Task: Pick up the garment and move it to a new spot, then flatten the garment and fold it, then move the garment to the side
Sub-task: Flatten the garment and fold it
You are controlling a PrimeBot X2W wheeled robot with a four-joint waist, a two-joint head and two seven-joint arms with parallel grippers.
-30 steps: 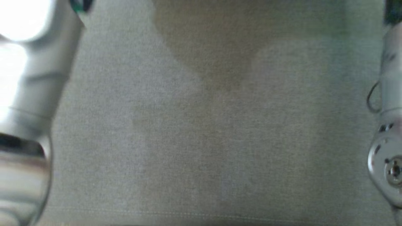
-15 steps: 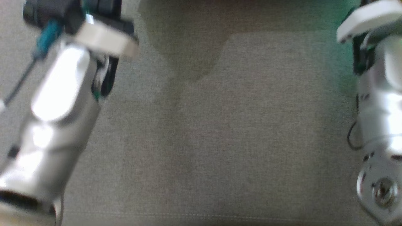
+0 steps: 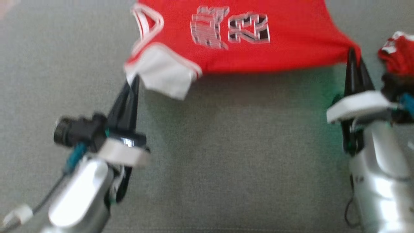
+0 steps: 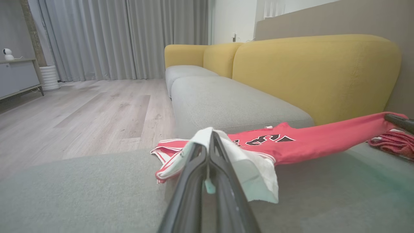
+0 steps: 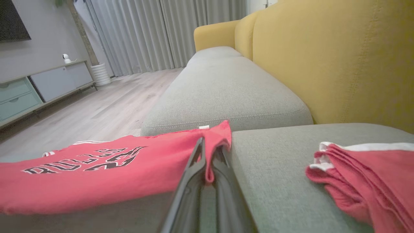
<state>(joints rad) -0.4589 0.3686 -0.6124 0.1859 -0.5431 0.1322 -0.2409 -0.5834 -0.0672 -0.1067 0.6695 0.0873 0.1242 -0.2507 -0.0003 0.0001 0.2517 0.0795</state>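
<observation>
1. The grey sofa seat (image 3: 226, 161) is the big soft place for this job.
2. The red garment (image 3: 291, 38) hangs stretched out, lifted a little over the seat.
3. A small red bundle (image 3: 399, 51) lies near the right side.
4. The left gripper (image 3: 134, 81) is pinched tight on the white corner. The right gripper (image 3: 352, 55) is pinched tight on a red corner.
5. This looks like the moving step. Next, both should lower the garment together, keeping it pulled flat.

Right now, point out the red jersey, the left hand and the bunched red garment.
red jersey (image 3: 291, 35), head view, cloth right of the lettering
left hand (image 3: 135, 80), head view, between its fingertips
bunched red garment (image 5: 372, 181), right wrist view, its red folds
</observation>
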